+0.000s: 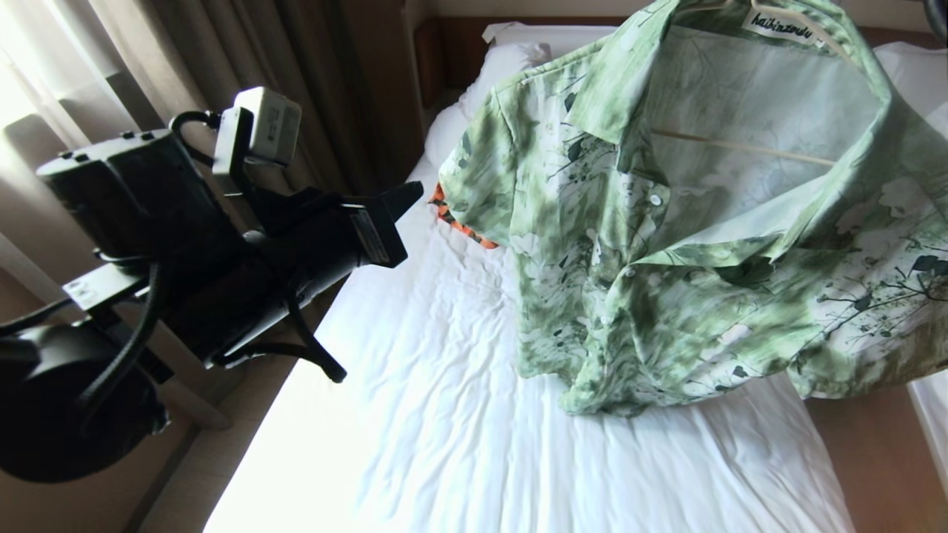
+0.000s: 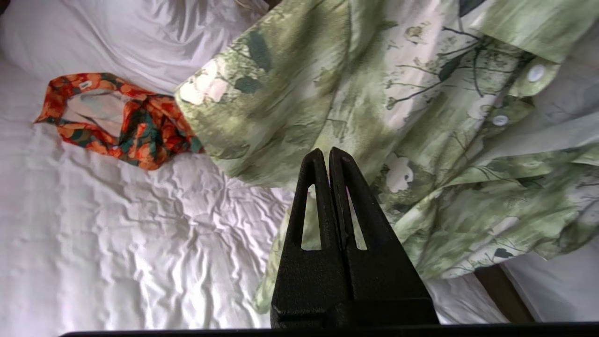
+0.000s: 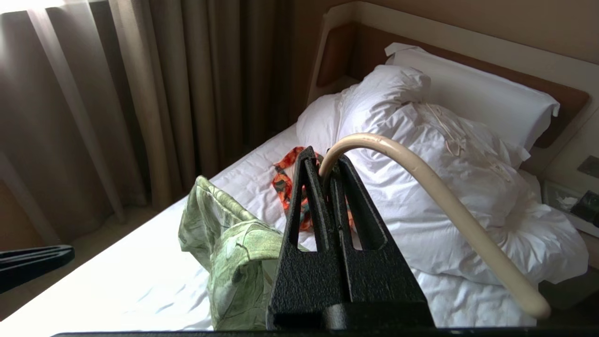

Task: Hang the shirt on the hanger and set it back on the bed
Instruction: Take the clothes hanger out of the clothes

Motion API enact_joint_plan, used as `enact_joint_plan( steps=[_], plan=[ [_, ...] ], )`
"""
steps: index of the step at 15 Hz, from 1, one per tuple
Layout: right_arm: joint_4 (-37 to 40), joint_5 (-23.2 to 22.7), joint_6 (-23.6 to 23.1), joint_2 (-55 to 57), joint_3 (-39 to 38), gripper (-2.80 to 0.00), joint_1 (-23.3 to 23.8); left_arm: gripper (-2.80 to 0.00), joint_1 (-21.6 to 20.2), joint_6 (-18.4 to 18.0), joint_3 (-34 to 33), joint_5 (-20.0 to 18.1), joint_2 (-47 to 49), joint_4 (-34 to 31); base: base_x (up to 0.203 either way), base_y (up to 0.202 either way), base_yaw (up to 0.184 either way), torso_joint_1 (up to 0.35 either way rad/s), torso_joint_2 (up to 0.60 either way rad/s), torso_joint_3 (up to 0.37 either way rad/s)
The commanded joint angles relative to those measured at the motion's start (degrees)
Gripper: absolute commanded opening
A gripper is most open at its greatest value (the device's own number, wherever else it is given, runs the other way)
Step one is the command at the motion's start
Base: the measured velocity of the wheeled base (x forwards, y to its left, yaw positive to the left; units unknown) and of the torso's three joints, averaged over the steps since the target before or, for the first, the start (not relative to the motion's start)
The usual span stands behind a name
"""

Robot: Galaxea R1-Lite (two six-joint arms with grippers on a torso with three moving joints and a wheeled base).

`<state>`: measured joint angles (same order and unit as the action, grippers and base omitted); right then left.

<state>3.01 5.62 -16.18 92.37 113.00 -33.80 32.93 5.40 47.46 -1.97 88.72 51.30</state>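
1. Hanging above the single bed with its wrinkled white sheet (image 1: 459, 414), the short-sleeved light green and white shirt with dark green leaf print (image 1: 666, 244) sits on the thin cream-coloured hanger (image 1: 740, 144); its lower hem reaches down near the sheet.
2. Right end effector (image 3: 327, 164): black fingers pressed together, pinching the curved cream hook of the hanger.
3. Left end effector (image 2: 330, 154): fingers pressed together on nothing, just beside the shirt's sleeve edge, over the bed's left side.
4. Open room: bare sheet stretches from the shirt's hem to the foot of the bed; a strip of floor (image 1: 215, 459) runs along the left edge, beside the brown curtains (image 1: 311, 66).
5. Writing: a white neck label (image 1: 778, 22) in the collar carries dark script, too unclear to read with certainty.
6. Surroundings: a small orange-and-teal floral garment (image 2: 121, 121) lies on the sheet near the white pillows (image 3: 468, 93) and bunched white duvet (image 3: 444, 196), below a dark wooden headboard (image 3: 566, 98).
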Motion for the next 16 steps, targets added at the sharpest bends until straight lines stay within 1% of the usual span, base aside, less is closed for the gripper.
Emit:
enact_joint_plan(
  steps=[1,3,4,7,9,12,13,14,16],
  plan=[
    [0.07,0.01,-0.08,0.01,-0.30,-2.80,-0.28,-2.80,4.54,-0.09,-0.38,1.78,-1.79,-0.16,0.000,0.000,0.000,0.000,0.00,0.000],
    [0.24,0.19,-0.03,0.43,-0.67,-2.80,-0.93,-2.80,10.69,-0.90,-0.63,7.31,-2.60,-1.48,0.000,0.000,0.000,0.000,0.00,0.000],
    [0.21,0.37,0.00,0.57,-1.11,-2.80,-1.80,-2.80,12.72,-1.73,-0.83,9.15,-2.59,-1.90,0.000,0.000,0.000,0.000,0.00,0.000],
    [0.16,0.53,0.01,0.93,-3.12,-2.80,-4.14,-2.80,17.36,-2.18,-2.29,10.65,-2.68,-2.09,0.000,0.000,0.000,0.000,0.00,0.000],
    [0.09,0.66,0.07,0.89,-4.93,-2.80,-5.87,-2.80,19.67,-2.43,-2.94,12.62,-1.71,-2.12,0.000,0.000,0.000,0.000,0.00,0.000],
    [-0.32,2.15,-0.07,0.69,-9.09,-2.80,-9.06,-2.80,20.71,-2.59,-3.05,13.28,1.03,-1.92,0.000,0.000,0.000,0.000,0.00,0.000],
    [-0.37,2.28,-0.08,0.81,-9.85,-2.80,-9.78,-2.80,20.93,-2.68,-2.95,14.76,1.63,-1.90,0.000,0.000,0.000,0.000,0.00,0.000],
    [-0.37,2.29,-0.08,0.90,-10.05,-2.80,-10.52,0.00,21.11,-3.07,-2.69,15.96,2.26,-1.75,0.000,0.000,0.000,0.000,0.00,0.000],
    [-0.50,2.24,-0.08,1.48,-10.08,-2.80,-11.37,0.00,20.95,-3.47,-1.93,16.21,2.60,-1.73,0.000,0.000,0.000,0.000,0.00,0.000]
  ],
)
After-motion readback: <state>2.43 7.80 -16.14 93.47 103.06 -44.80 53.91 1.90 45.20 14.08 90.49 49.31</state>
